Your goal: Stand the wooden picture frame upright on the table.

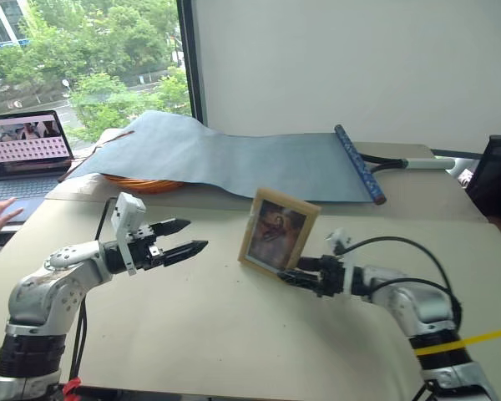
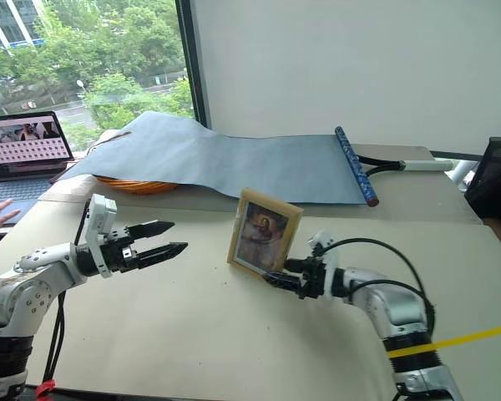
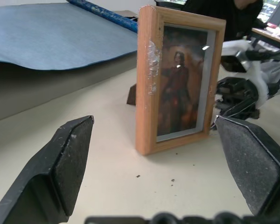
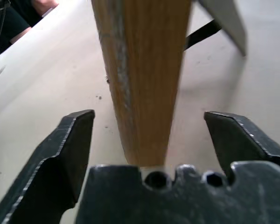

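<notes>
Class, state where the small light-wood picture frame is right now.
In the left eye view the small light-wood picture frame stands upright mid-table on the beige table, between the open left gripper and open right gripper, before the grey-blue cloth sheet.

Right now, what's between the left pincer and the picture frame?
Just bare table. The left eye view shows nothing between the left pincer and the wooden picture frame.

Wooden picture frame [image 2: 263, 231] is seen standing upright on the table [image 2: 200, 326], picture facing the camera. Right gripper [image 2: 275, 276] is positioned at its lower right corner. Left gripper [image 2: 169, 236] is held spread, well apart from it.
</notes>
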Tool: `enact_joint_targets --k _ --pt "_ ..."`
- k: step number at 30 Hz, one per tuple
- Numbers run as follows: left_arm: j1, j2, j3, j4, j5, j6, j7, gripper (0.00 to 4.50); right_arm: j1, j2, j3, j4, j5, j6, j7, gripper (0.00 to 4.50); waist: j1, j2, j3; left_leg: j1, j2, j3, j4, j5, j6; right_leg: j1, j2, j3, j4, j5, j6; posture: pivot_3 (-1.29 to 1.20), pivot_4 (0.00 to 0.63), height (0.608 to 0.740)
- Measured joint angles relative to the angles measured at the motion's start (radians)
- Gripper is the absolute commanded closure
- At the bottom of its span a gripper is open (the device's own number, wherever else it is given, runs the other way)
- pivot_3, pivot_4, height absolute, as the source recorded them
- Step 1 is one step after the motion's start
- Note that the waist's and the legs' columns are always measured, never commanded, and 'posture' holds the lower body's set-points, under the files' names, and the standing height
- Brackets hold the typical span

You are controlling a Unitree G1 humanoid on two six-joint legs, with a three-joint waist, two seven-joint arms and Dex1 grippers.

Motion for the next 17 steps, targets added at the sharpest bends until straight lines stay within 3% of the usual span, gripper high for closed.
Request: enact_joint_targets --k 4,8,17 --pt "0.103 -0.019 -0.001 0.000 0.085 -0.072 0.045 0.00 0.208 -0.100 -0.117 -0.118 0.000 -0.031 0.011 0.04 0.003 0.000 0.000 0.000 0.000 0.000 -0.001 -0.001 0.001 -0.001 0.000 0.000 -0.001 -0.001 -0.001 0.00 0.150 0.673" --pt "0.189 -0.048 -0.037 0.003 0.220 -0.206 0.095 0.00 0.390 -0.097 -0.180 -0.252 -0.091 -0.244 0.013 0.04 -0.010 0.001 0.000 0.002 0.000 0.000 0.000 -0.001 0.001 0.001 0.000 0.001 0.000 -0.005 0.006 0.00 0.150 0.673" --pt "0.237 -0.126 -0.100 0.031 0.341 -0.336 0.143 0.00 0.493 -0.020 -0.212 -0.361 -0.181 -0.391 -0.106 0.04 -0.010 0.000 0.000 0.002 0.000 0.000 0.002 0.001 0.002 0.001 0.000 0.001 0.000 -0.004 0.007 0.00 0.150 0.673"
